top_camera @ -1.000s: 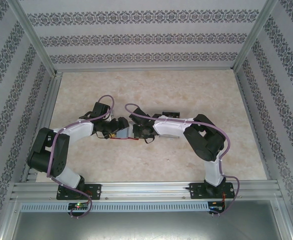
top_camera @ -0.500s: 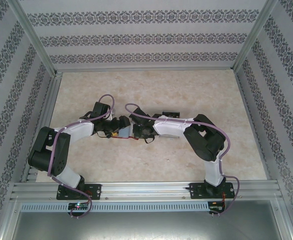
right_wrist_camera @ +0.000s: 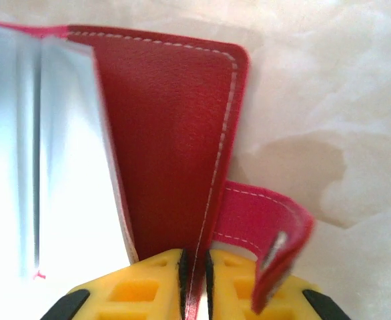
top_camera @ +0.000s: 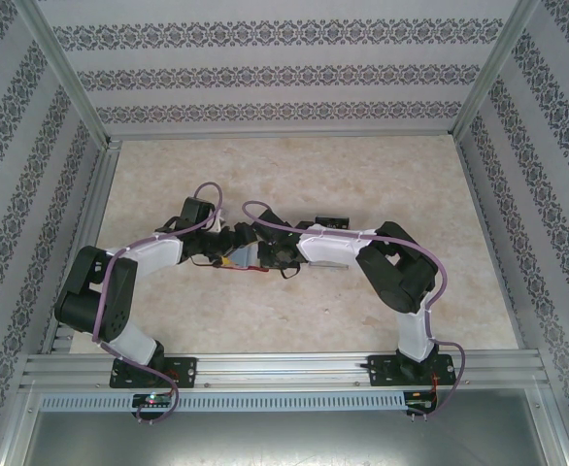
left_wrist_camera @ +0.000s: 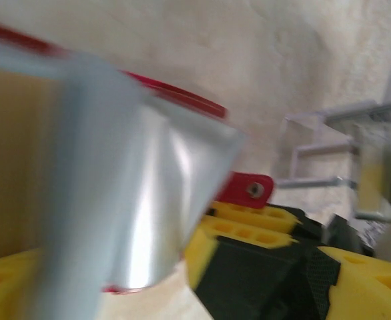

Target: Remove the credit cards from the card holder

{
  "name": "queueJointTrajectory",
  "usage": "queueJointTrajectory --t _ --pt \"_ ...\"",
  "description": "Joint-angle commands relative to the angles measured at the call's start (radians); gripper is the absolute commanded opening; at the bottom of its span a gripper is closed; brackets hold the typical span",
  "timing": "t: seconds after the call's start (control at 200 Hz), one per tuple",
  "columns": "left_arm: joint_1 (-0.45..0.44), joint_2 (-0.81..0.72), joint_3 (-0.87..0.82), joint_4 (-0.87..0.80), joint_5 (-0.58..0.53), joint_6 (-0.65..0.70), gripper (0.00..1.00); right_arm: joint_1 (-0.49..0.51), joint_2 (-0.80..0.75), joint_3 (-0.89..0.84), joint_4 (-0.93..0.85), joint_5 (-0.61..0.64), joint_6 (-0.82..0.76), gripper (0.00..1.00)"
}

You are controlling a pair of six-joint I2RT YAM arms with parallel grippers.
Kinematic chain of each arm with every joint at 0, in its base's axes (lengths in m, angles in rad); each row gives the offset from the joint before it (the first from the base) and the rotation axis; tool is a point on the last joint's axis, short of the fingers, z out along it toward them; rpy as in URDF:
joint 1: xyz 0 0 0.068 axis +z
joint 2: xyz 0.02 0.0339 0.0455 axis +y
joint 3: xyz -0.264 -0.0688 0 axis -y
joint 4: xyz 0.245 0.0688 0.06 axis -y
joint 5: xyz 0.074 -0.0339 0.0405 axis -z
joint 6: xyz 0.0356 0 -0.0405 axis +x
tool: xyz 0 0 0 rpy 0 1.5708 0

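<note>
Right gripper (right_wrist_camera: 195, 265): jaws narrow, clamped on the edge of the red card holder (right_wrist_camera: 169, 133). Its closing tab (right_wrist_camera: 262, 247) curls just beside the fingers, and grey pockets (right_wrist_camera: 49, 167) fan open to the left. Left gripper (top_camera: 230, 245): jaws wide, close against a grey pocket; a beige card (left_wrist_camera: 9, 167) sits inside the holder. The holder is at mid-table (top_camera: 294, 175), between the two grippers.

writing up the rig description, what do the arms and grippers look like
The left arm and right arm have black joints, white link shells and a purple cable each. The gripper fingers are yellow with recessed square pockets, on black mounts.
</note>
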Motion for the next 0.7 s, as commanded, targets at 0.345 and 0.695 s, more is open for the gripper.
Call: queueJointTrajectory --t 0.345,0.695 --pt "-0.036 -0.017 0.036 0.084 0.096 -0.031 0.9 0.019 -0.011 -0.041 0.014 0.011 0.022 0.19" --pt "-0.011 -0.076 0.057 -0.056 -0.072 0.024 0.89 -0.001 -0.166 -0.104 -0.001 0.089 0.02 0.21"
